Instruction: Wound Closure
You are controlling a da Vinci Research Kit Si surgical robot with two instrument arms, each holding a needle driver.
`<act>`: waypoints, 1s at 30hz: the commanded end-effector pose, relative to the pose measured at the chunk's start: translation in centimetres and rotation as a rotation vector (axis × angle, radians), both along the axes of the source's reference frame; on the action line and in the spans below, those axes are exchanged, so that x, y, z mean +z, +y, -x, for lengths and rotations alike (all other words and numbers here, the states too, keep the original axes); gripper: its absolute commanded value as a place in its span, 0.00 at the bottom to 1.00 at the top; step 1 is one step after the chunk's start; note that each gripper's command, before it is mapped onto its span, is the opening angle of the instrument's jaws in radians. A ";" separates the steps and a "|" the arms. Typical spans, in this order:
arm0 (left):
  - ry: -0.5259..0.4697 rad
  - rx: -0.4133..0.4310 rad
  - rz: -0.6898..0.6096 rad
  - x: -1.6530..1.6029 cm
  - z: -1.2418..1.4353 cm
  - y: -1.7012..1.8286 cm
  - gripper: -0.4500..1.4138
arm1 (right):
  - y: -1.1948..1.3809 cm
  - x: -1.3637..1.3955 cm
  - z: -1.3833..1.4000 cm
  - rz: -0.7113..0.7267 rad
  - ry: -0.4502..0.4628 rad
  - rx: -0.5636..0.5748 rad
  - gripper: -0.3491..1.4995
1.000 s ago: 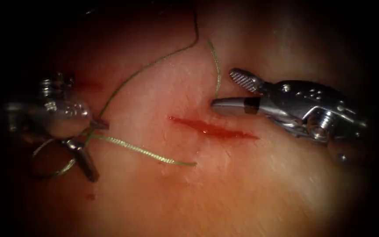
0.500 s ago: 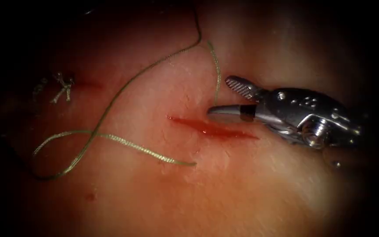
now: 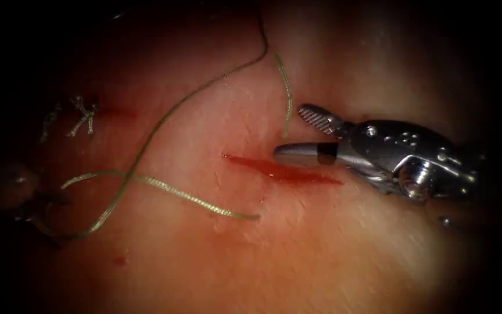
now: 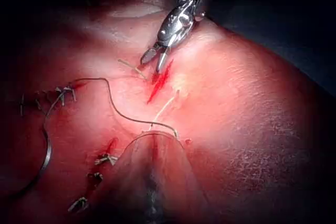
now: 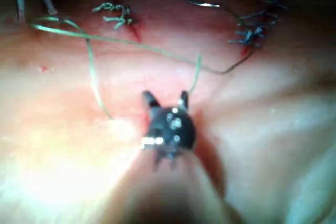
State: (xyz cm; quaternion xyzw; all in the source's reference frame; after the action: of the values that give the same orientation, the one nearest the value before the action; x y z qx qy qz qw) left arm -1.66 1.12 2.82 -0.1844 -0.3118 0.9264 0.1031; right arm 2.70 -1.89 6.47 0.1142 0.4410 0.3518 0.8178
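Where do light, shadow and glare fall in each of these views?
Endoscope view: dark rim, light pooled around the cut; glints on the right tool, open, empty; left tool in shadow, hold unclear. Left wrist view: needle dimly lit, left of the cut, apparently on the tissue. Right wrist view: strong glare on near tissue.

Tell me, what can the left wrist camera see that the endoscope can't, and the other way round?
Left wrist view: what looks like the curved needle, lying on the tissue, plus extra knots. Endoscope view: the thread crossing itself in a loop left of the cut. Both: the right gripper, open and empty, right beside the cut. What the left gripper holds is unclear.
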 end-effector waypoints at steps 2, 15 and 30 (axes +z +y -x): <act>-0.017 -0.019 -0.006 0.12 0.13 -0.04 0.14 | -0.01 0.04 -0.09 0.001 0.003 -0.001 0.82; -0.276 -0.134 0.055 -0.45 0.14 0.47 0.00 | -0.18 -0.05 -0.21 -0.017 0.046 -0.068 0.77; -0.651 -0.350 -0.035 -0.71 0.42 0.95 0.00 | -0.32 -0.67 -0.51 0.112 0.098 -0.155 0.74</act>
State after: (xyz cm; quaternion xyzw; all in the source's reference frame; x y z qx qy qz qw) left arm -2.02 2.07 2.05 -0.5310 -0.3145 0.7698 0.1630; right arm 3.12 -2.22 5.75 0.1129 0.4865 0.2555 0.8278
